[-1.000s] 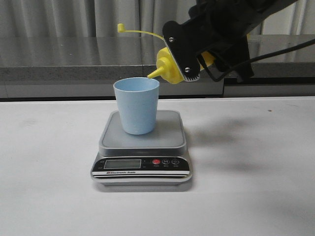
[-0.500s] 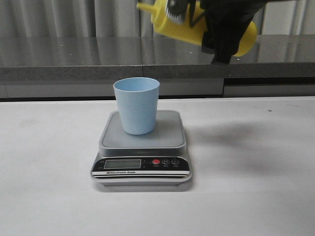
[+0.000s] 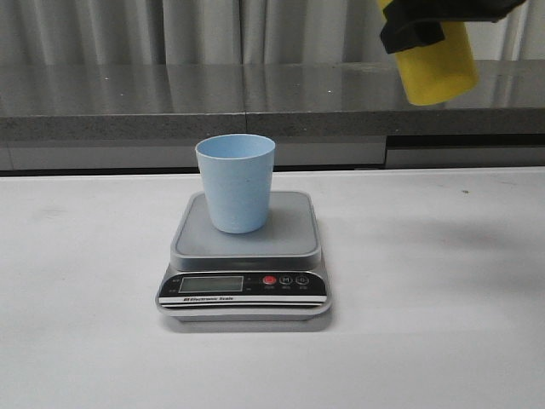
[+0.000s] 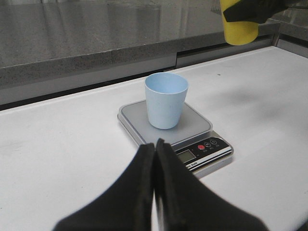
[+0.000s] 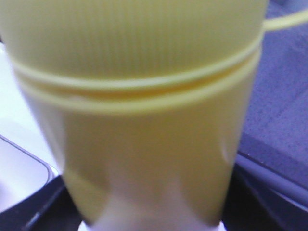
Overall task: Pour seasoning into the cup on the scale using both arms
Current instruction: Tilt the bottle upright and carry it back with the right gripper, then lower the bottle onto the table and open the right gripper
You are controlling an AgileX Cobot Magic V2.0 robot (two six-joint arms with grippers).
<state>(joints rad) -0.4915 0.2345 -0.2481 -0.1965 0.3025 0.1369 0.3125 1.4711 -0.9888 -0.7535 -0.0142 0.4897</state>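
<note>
The pale blue cup stands upright on the silver-grey scale in the middle of the table; both also show in the left wrist view, the cup on the scale. My right gripper is shut on the yellow seasoning bottle, held high at the top right, well above and right of the cup. The bottle's base points down; its nozzle is out of view. The bottle fills the right wrist view. My left gripper is shut and empty, held well back from the scale, out of the front view.
A dark grey stone ledge runs along the back of the white table, with pale curtains behind it. The scale's black panel carries an LCD and a red button.
My right arm has swung the bottle up and to the right, away from over the cup, from tipped nozzle-down to base-down near the frame's top. The cup and scale have not moved.
</note>
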